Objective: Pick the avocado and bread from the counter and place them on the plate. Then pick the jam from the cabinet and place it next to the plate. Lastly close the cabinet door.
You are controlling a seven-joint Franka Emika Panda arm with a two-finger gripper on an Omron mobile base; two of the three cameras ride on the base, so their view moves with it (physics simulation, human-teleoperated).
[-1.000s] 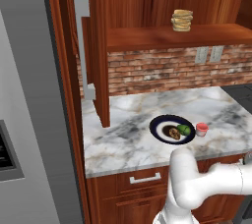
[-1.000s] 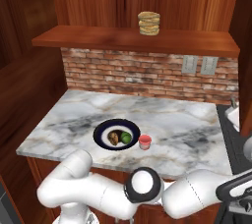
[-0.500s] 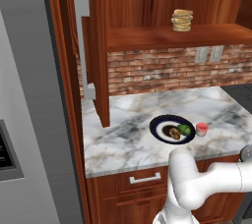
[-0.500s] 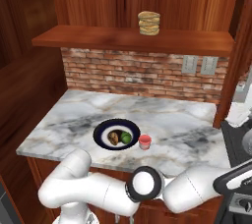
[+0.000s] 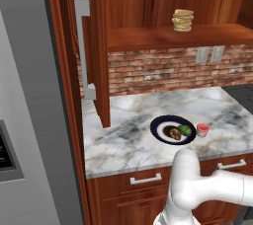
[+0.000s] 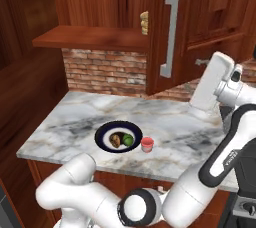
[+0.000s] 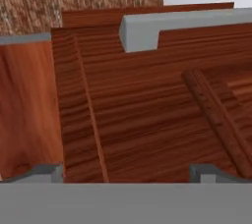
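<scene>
door half shut, claw could slip off the panel

the plate sits at centre of the surface holding the avocado and bread, the jam just beside its right rim. the claw is spread wide, holding nothing, facing the cabinet door close up. the risk, as i judge it: a push near the handle glances off, or the elbow sweeps low and tips the jam.
</scene>
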